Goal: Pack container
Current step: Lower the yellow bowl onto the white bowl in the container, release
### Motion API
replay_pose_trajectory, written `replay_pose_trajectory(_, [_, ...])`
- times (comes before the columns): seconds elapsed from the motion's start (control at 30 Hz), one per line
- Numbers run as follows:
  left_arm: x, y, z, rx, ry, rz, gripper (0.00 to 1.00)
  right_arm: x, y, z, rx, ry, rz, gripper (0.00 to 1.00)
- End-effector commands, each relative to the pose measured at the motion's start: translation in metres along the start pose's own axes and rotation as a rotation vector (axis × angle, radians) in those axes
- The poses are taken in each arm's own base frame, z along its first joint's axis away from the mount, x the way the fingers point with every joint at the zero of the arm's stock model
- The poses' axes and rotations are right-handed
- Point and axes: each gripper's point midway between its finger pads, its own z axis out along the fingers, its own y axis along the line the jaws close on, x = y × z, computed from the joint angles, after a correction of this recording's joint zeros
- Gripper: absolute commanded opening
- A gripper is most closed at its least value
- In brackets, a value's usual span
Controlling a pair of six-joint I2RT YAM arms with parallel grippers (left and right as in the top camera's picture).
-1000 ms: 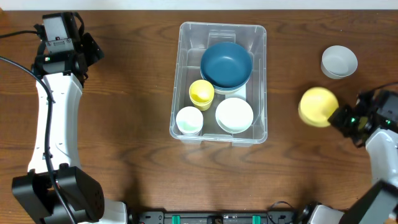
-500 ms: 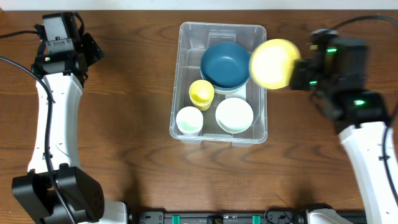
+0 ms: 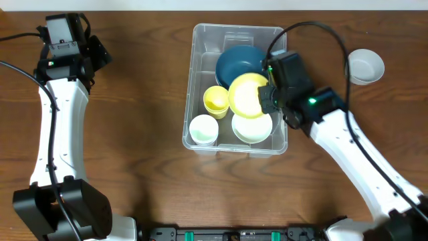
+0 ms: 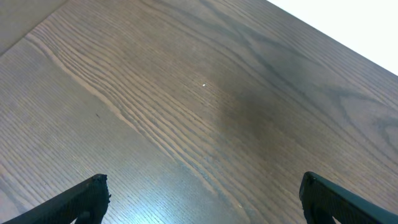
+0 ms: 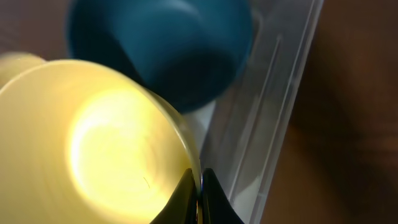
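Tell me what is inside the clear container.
The container holds a blue bowl, a white bowl, a small yellow cup and a white cup. The right gripper holds a yellow bowl over them; it covers part of the blue and white bowls.

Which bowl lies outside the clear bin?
The pale grey bowl, alone on the table; all the others are in or over the bin.

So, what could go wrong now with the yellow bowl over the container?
The right end effector grips the yellow bowl only by its rim, so it might slip or tilt. It hangs over the blue bowl and the white bowl in the container; released here, it could land crooked on them.
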Motion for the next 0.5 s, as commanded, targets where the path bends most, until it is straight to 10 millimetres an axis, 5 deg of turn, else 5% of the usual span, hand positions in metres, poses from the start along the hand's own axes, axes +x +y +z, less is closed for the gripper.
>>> replay_pose_trajectory(0.0, [-0.008, 0.003, -0.008, -0.005, -0.025, -0.007, 0.98, 0.002, -0.004, 0.004, 0.035, 0.02, -0.017, 0.01])
replay_pose_trajectory(0.47, [-0.008, 0.003, -0.008, -0.005, -0.026, -0.008, 0.98, 0.025, 0.011, 0.007, -0.058, 0.109, -0.024, 0.01])
